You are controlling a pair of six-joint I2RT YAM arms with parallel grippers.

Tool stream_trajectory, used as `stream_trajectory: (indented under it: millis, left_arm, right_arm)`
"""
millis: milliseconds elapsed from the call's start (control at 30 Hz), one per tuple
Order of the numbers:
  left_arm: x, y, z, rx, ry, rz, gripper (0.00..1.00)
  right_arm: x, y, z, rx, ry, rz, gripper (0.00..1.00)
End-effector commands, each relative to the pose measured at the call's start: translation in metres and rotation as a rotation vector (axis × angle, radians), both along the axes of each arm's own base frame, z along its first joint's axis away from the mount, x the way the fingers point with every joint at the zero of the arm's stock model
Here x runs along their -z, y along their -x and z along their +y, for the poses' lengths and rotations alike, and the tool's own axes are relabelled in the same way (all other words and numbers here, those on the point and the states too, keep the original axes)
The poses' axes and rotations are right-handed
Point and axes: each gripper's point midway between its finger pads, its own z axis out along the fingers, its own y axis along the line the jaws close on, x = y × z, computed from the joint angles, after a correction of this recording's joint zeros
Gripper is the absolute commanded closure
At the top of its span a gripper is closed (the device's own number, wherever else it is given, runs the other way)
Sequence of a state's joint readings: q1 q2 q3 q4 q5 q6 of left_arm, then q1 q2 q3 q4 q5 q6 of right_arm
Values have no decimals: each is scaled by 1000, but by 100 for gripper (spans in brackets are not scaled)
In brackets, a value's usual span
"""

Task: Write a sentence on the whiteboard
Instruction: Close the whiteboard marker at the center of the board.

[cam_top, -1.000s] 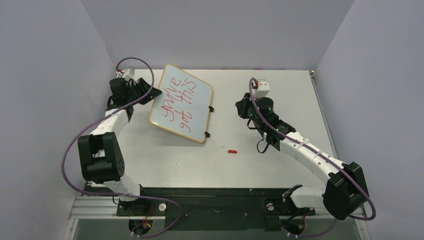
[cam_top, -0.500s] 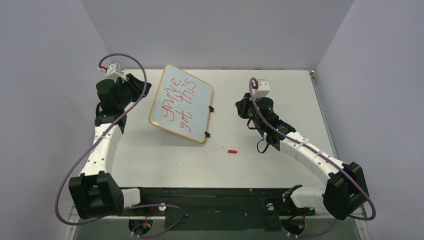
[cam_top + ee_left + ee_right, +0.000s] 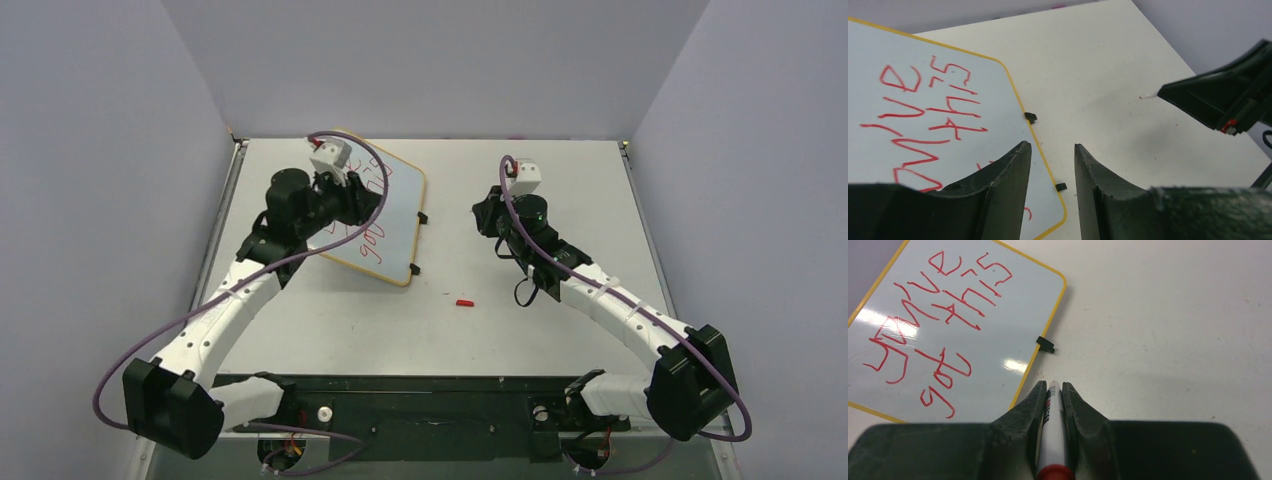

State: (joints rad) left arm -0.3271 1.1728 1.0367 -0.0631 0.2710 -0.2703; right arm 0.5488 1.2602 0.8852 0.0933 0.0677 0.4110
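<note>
The whiteboard (image 3: pixel 398 222) lies tilted at the back left of the table, white with a yellow frame and black clips. The sentence (image 3: pixel 938 315), red "you've got this" in two lines, is written on it. In the top view my left arm covers much of the text. My left gripper (image 3: pixel 368 200) hovers over the board; in its wrist view (image 3: pixel 1050 145) the jaws stand open and empty above the board's right edge (image 3: pixel 1015 97). My right gripper (image 3: pixel 484 215) is to the right of the board and is shut on a white marker (image 3: pixel 1050 430), as its wrist view (image 3: pixel 1053 386) shows.
A small red cap (image 3: pixel 464 302) lies on the table in front of the board's lower right corner. Two black clips (image 3: pixel 421 217) stick out of the board's right edge. Grey walls close in the table on three sides.
My left arm has swung from the far left side of the board to over the board, now covering part of the text. The right arm, the board and the cap have not moved.
</note>
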Motion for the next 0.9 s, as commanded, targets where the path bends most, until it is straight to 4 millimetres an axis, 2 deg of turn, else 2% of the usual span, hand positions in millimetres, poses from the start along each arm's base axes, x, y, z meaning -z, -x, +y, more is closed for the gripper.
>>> stream_trajectory:
  millis: [0, 133, 200, 433, 533, 700, 867]
  left_arm:
    - [12, 17, -50, 191, -93, -43, 66]
    - [32, 39, -98, 337, -134, -26, 66]
    - [44, 48, -115, 394, -169, -33, 66]
    - [95, 84, -158, 617, -274, -21, 71]
    - [121, 95, -169, 680, -340, -4, 71]
    - [175, 110, -182, 782, -537, 0, 68]
    - [205, 122, -190, 862, -653, -12, 65]
  right_arm:
    - [-24, -1, -13, 56, -41, -49, 100]
    - [-19, 4, -26, 94, -35, -42, 100]
    - [-16, 8, -35, 119, -29, -36, 100]
    - [11, 30, -71, 228, 33, 25, 100]
    - [16, 40, -85, 265, 39, 36, 100]
    - [24, 57, -99, 285, 58, 53, 100]
    - [27, 67, -108, 291, 84, 61, 100]
